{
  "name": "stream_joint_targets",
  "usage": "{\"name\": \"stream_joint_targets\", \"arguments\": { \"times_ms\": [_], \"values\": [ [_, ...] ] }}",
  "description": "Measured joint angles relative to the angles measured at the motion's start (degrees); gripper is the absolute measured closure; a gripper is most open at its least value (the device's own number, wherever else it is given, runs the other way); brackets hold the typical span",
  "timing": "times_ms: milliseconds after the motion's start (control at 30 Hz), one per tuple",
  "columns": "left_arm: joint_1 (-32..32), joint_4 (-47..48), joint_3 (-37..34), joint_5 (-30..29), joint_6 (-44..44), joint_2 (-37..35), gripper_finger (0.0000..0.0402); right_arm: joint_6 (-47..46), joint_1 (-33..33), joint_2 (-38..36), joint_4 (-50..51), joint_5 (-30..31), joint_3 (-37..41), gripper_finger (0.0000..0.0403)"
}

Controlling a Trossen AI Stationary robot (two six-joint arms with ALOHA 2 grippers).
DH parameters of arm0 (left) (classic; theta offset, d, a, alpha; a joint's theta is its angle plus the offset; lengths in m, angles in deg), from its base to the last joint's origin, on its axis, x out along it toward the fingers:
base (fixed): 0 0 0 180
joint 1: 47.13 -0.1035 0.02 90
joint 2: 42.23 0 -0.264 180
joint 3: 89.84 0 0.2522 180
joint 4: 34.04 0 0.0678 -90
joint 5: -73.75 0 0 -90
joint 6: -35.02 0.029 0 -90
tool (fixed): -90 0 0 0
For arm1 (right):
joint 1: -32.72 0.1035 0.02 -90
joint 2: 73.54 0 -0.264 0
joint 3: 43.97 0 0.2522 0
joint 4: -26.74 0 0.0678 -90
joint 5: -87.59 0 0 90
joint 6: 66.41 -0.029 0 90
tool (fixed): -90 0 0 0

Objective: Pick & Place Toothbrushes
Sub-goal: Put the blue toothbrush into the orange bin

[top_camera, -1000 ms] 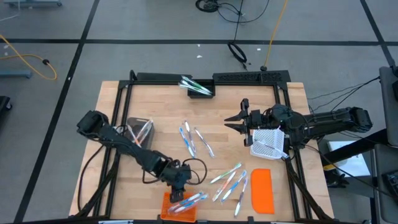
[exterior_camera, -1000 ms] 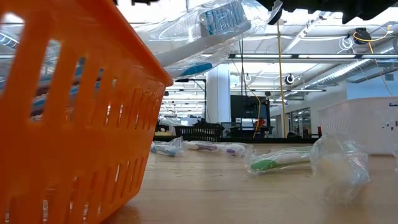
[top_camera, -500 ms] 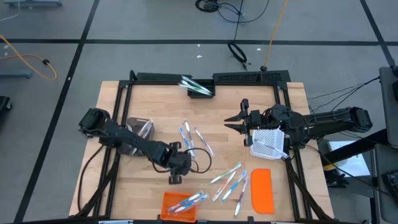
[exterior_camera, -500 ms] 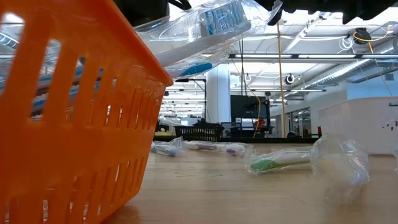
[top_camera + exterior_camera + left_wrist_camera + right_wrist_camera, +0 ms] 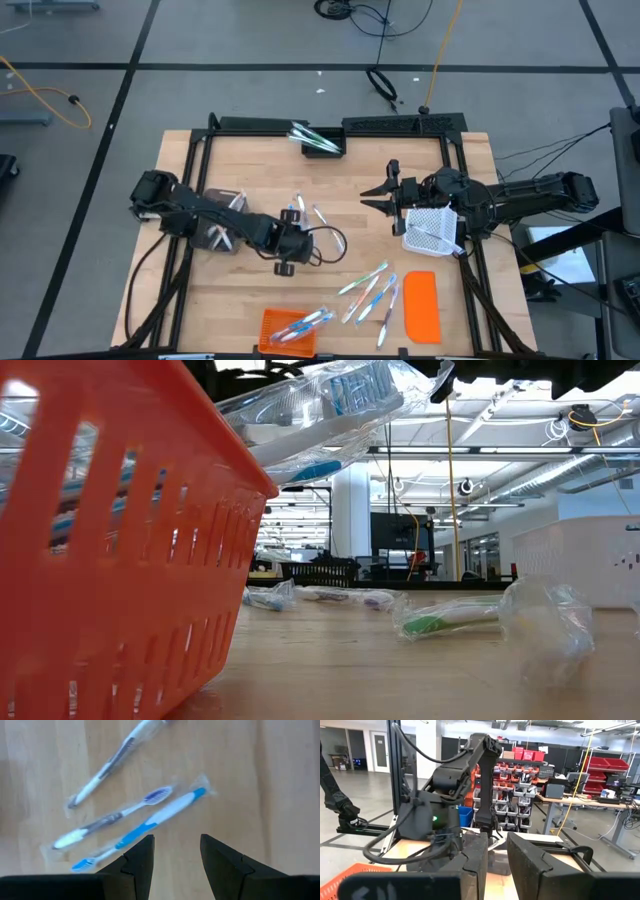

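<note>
The left gripper (image 5: 296, 222) is being held over three wrapped toothbrushes (image 5: 310, 228) in the middle of the wooden table (image 5: 250, 160), with its fingers (image 5: 139, 860) spread apart and nothing between them. More toothbrushes (image 5: 368, 292) are lying beside the flat orange lid (image 5: 421, 305), and some are sitting in the orange basket (image 5: 287, 330) at the near edge. The right gripper (image 5: 372, 197) is being kept just beside the white mesh basket (image 5: 432, 228); its fingers are nearly together and gripping nothing. The low view is showing a green-tipped toothbrush (image 5: 448, 621) in a crinkled wrapper.
</note>
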Motion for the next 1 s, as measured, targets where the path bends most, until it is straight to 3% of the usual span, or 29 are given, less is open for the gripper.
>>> {"name": "stream_joint_targets", "arguments": {
  "times_ms": [600, 1000],
  "values": [
    [-5.3, -0.8, 0.0, -0.9, 18.3, 9.2, 0.0243, 0.0, 0.0, 0.0, 0.0, 0.0, 0.0, 0.0334],
    [-7.1, -2.9, 0.1, -0.2, 21.9, 10.5, 0.0243, 0.2, 0.0, 0.0, 0.4, 0.0, 0.0, 0.0334]
  ]
}}
